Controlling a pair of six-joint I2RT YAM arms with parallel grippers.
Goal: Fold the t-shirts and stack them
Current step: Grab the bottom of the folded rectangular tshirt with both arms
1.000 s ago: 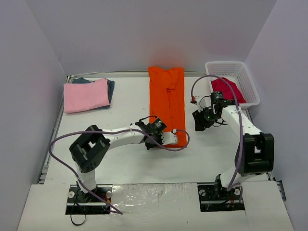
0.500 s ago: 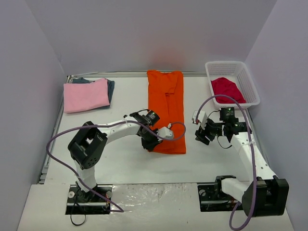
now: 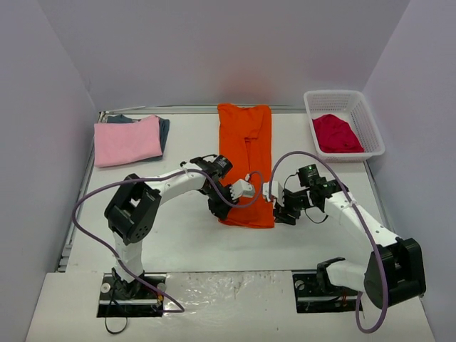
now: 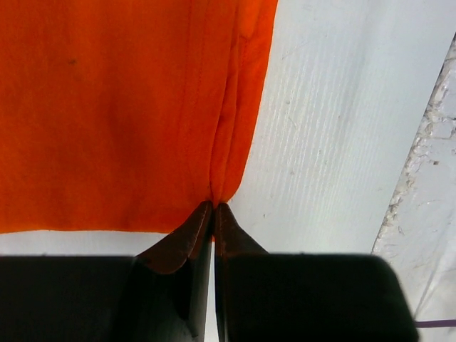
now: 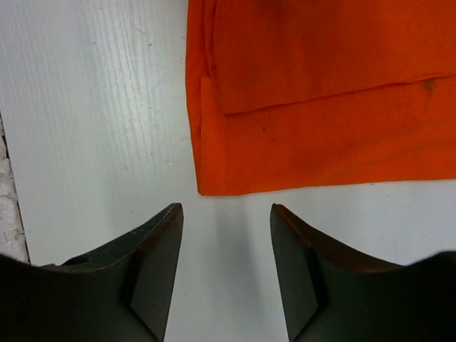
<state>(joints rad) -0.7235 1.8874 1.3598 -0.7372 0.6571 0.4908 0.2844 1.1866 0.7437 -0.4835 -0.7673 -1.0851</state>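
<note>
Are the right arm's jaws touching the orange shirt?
Apart. The right wrist view shows bare white table between the open jaws and the orange shirt.

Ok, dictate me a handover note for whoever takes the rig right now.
Left gripper: shut on the orange t-shirt's near left corner.
Right gripper: open, just short of its near right corner, not touching.
Done: pink t-shirt folded on the blue-grey t-shirt, far left; orange folded into a long strip.
Left: fold orange crosswise, stack it; red t-shirt lies crumpled in the basket.
</note>
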